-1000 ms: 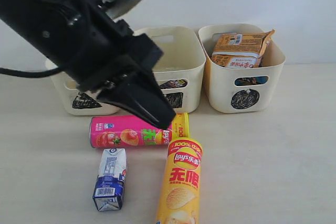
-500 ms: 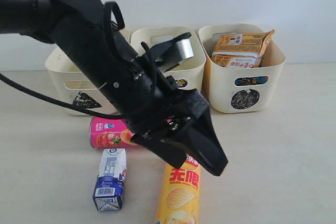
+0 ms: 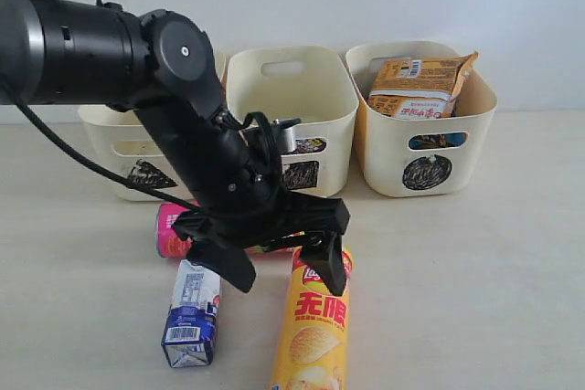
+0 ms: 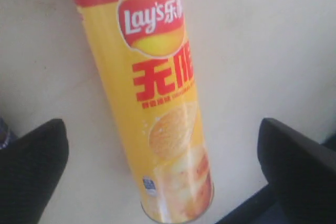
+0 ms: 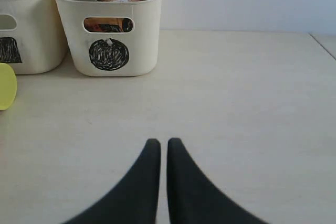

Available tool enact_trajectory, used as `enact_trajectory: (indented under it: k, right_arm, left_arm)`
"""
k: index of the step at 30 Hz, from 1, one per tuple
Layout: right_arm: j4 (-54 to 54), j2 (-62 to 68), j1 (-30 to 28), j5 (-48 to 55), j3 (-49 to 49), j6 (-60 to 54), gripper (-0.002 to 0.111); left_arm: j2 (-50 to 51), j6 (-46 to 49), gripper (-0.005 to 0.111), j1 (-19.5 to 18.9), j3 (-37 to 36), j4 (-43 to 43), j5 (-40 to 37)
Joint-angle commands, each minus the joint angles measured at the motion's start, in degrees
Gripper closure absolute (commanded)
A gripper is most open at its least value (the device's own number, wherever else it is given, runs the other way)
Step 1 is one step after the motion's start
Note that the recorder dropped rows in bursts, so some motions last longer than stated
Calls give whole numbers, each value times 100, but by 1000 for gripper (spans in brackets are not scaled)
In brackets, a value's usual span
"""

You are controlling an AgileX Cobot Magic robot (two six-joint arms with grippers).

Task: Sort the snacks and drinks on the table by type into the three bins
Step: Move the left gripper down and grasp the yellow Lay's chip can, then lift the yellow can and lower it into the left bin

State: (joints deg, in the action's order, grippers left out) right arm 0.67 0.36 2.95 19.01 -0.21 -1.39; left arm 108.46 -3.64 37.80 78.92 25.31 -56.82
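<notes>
Pale bench (image 3: 494,280) carries a yellow chip tube (image 3: 315,335); left gripper (image 3: 285,279) spreads wide over it, right gripper (image 5: 158,182) pinched together on nothing.

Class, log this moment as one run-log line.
left gripper: open above yellow chip tube | right gripper: shut, empty | orange bag: in circle bin

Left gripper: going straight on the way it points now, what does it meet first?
The yellow-orange Lay's chip tube, lying on the table between the left gripper's open jaws. The gap above it is unclear.
</notes>
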Motion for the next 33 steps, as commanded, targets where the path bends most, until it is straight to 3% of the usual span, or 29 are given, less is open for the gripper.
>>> enact_trajectory:
  k: [1, 7, 17, 21, 26, 33]
  right_arm:
    - [8, -36, -6, -52, 21, -16, 106]
    - [8, -36, -6, -52, 21, -27, 106]
    - [8, -36, -6, -52, 21, -27, 106]
    - [8, -36, -6, -34, 21, -15, 106]
    - [8, -36, -6, -34, 21, -15, 106]
    - [8, -36, -6, -34, 21, -27, 106]
  left_arm:
    - [136, -209, 17, 227, 43, -81, 602]
    - [596, -673, 17, 465, 43, -380, 1030]
    - [1179, -700, 20, 474, 245, -339, 1227]
    - [1205, -732, 43, 474, 245, -339, 1227]
    - [1147, -943, 99, 474, 245, -308, 1062]
    - [655, -878, 103, 474, 245, -251, 1054]
